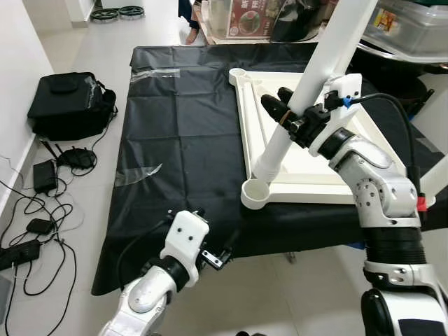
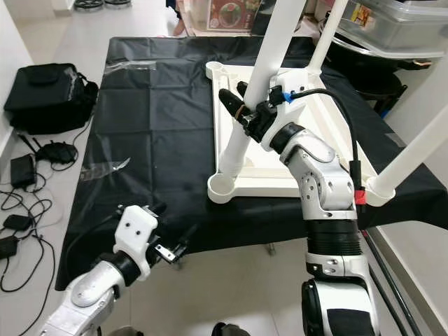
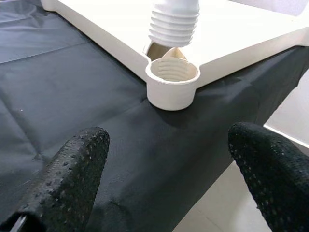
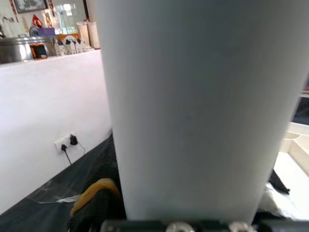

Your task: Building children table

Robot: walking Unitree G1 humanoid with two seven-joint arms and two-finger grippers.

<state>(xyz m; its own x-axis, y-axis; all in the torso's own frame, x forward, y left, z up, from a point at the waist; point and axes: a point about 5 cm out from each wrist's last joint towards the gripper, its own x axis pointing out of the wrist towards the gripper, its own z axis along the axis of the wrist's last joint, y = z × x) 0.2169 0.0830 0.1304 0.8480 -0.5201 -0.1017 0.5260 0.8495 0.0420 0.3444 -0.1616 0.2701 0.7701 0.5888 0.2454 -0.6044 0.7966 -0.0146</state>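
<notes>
Gripping tilted table leg (image 1: 301, 105), right gripper (image 1: 285, 112) closed; left gripper (image 3: 164, 174) spread, empty.

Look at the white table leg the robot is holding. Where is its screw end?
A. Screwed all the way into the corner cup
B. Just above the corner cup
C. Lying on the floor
B: the left wrist view shows the table leg's threaded end hanging just above the corner cup, held by the right pincer.
</notes>
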